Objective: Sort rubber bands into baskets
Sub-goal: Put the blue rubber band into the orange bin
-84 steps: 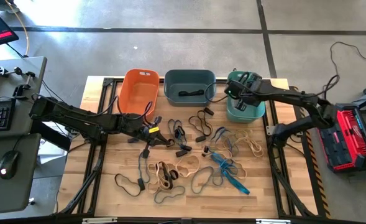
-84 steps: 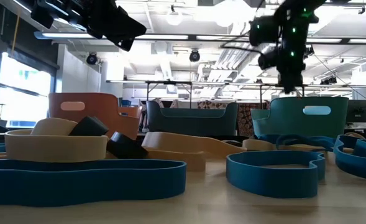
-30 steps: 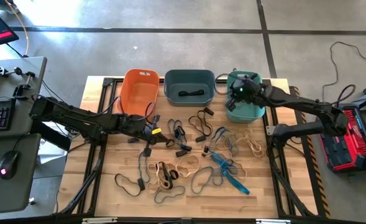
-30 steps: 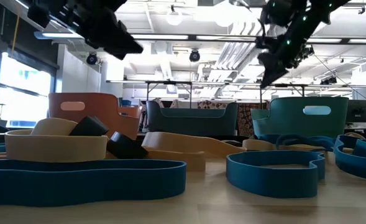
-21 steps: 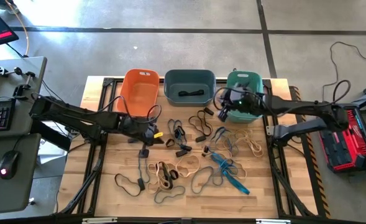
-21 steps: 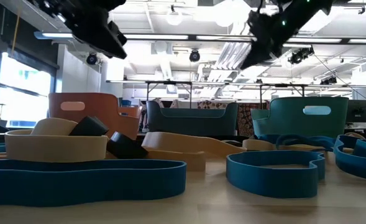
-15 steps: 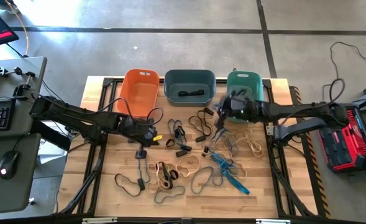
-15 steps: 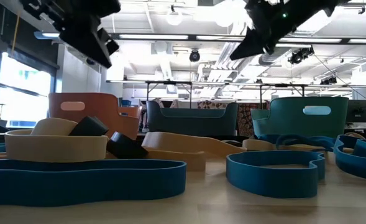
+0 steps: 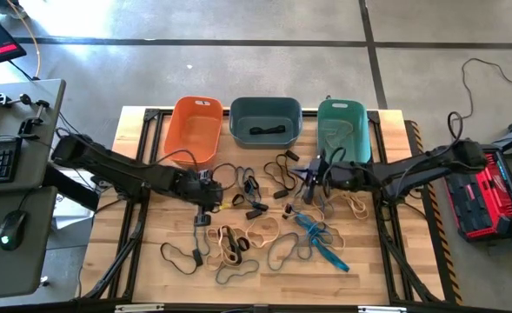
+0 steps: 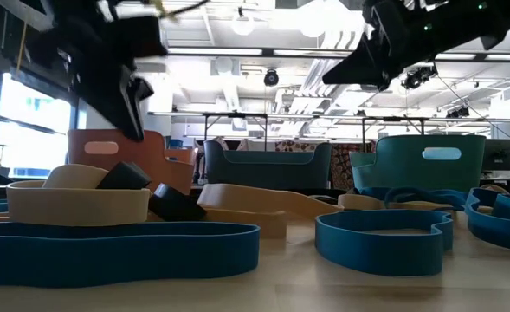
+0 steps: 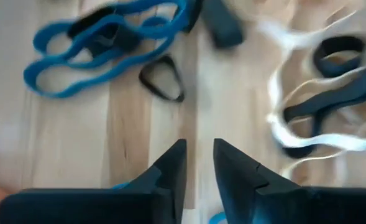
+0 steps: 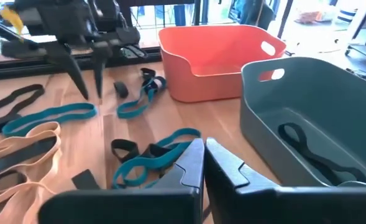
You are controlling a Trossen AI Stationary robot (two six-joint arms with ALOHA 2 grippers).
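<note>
Three baskets stand in a row at the table's far edge: orange [image 9: 195, 129], slate [image 9: 265, 120] and teal [image 9: 342, 130]. A black rubber band [image 9: 269, 131] lies in the slate one. Blue [image 9: 321, 239], tan [image 9: 260, 230] and black [image 9: 182, 256] rubber bands lie flat across the wood. My left gripper [image 9: 207, 200] hangs open, pointing steeply down over bare wood, short of a small black loop [image 11: 163, 78]. My right gripper [image 9: 311, 177] hovers shut and nearly level above the bands in front of the teal basket, with nothing between its fingers [image 12: 195, 163].
A black frame [image 9: 142, 174] borders the wooden top. A side table with keyboard and mouse [image 9: 3, 165] stands to the left, and a red case [image 9: 490, 196] to the right. Bare wood shows along the table's near left [image 9: 151, 283].
My right gripper has left the teal basket and swung toward the table's left and near side, out over the bands, tipping from pointing down to nearly level. My left gripper has tipped its nose down and sunk a little toward the table. The bands lie as before.
</note>
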